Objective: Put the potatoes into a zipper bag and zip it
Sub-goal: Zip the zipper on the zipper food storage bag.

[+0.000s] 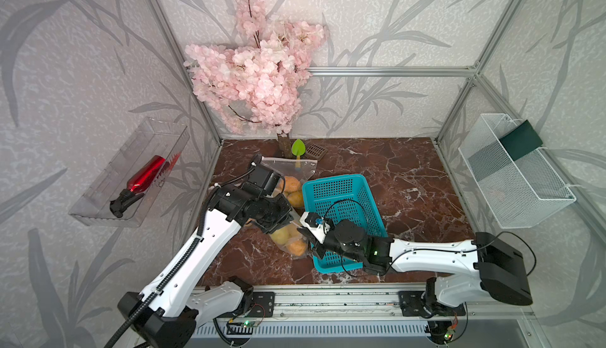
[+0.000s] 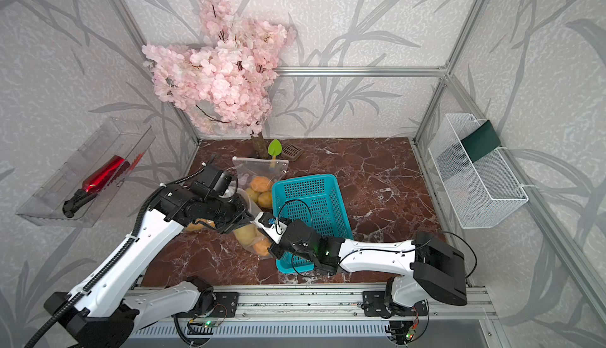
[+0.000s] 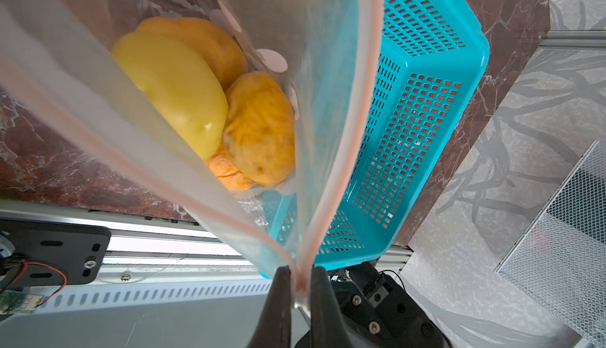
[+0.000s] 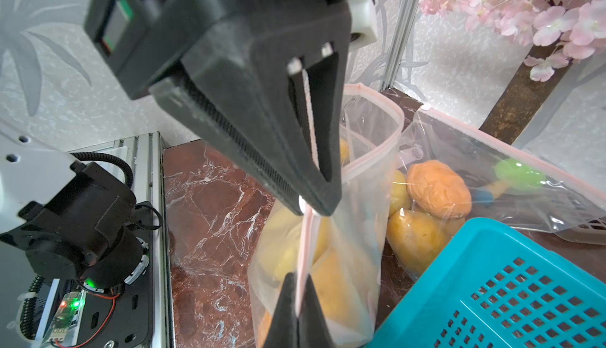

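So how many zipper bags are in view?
2. One zipper bag is beside the blue basket, its zip strip pinched by the left hand and the right hand. The other bag lies behind it, near the tree. A third may be hidden under the left arm.

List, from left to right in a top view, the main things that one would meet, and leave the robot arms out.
Red bottle → front clear bag with potatoes → blue basket → white wire basket.
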Tool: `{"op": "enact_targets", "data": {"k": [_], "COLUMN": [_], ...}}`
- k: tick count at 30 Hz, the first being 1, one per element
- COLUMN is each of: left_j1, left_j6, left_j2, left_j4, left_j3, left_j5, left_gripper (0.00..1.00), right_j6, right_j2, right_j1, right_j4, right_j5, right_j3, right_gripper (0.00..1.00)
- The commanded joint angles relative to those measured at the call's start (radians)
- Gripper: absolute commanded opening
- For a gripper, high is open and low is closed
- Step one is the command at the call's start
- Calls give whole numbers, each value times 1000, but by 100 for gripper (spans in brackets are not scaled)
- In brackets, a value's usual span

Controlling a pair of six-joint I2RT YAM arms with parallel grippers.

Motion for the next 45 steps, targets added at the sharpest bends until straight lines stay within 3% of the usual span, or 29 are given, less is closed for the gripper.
{"op": "enact_targets", "data": {"k": [1, 17, 26, 35, 45], "left_j1": [80, 338, 532, 652, 690], "left_j6": [66, 137, 196, 228, 227], "left_j2": [22, 51, 88, 109, 93], "left_j4": [-60, -93, -84, -89, -79], "left_j3": [48, 144, 126, 122, 100], "left_j5": [-125, -273, -210, -181, -158], "left_gripper": [0, 0, 0, 0, 0], "right_j6": [3, -6, -9, -6, 5], "right_j2": [-53, -112, -146, -134, -136], "right_j1": [13, 13, 14, 14, 14], "right_j4": [46, 39, 39, 39, 44], "right_j5": [-33, 5, 30, 33, 20], "right_j3": [-15, -46, -64, -59, -58], "right_gripper": [0, 0, 0, 0, 0]}}
